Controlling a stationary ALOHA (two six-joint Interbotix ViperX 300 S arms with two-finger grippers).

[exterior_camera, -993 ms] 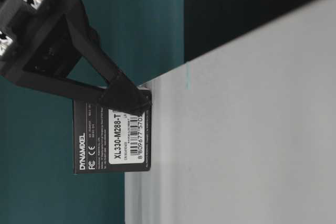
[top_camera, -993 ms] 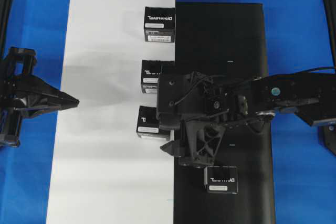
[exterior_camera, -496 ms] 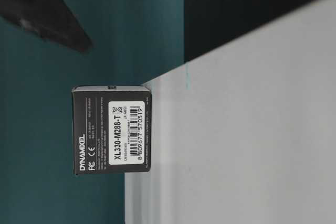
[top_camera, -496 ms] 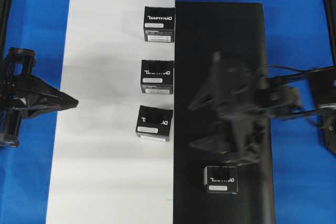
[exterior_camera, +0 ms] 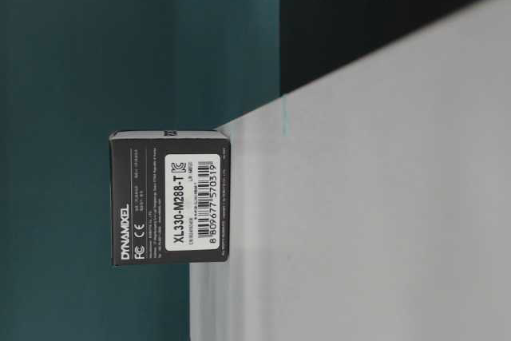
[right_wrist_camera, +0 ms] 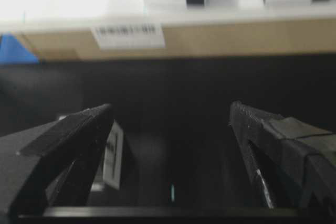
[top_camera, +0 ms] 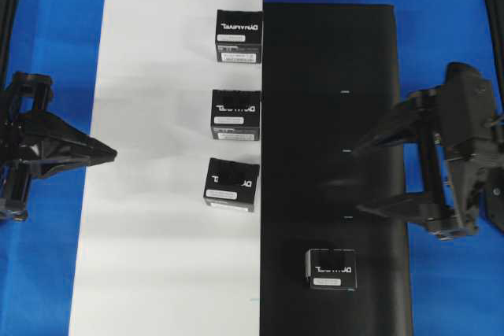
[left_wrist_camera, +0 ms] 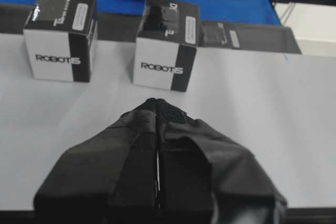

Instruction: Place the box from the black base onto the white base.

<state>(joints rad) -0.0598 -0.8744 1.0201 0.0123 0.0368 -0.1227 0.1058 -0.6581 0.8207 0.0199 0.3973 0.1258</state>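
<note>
**Right arm pulls clear, one box left to move**

The right gripper (top_camera: 364, 180) has let go of a box at the white base's (top_camera: 157, 194) edge and drawn back to the right side of the black base (top_camera: 331, 60), its fingers spread wide and holding nothing. Three boxes now line that edge; the last box (top_camera: 331, 268) sits alone at the black base's near end. The left gripper (top_camera: 110, 153) hovers at the white base's left edge, fingers pressed together, empty.

Box (top_camera: 331, 268): blk w/ white logo + white barcode label. Black base (top_camera: 331, 116): matte blk, tiny light marks. White base (top_camera: 157, 155): plain white. Counter (top_camera: 55, 45): blue.
</note>
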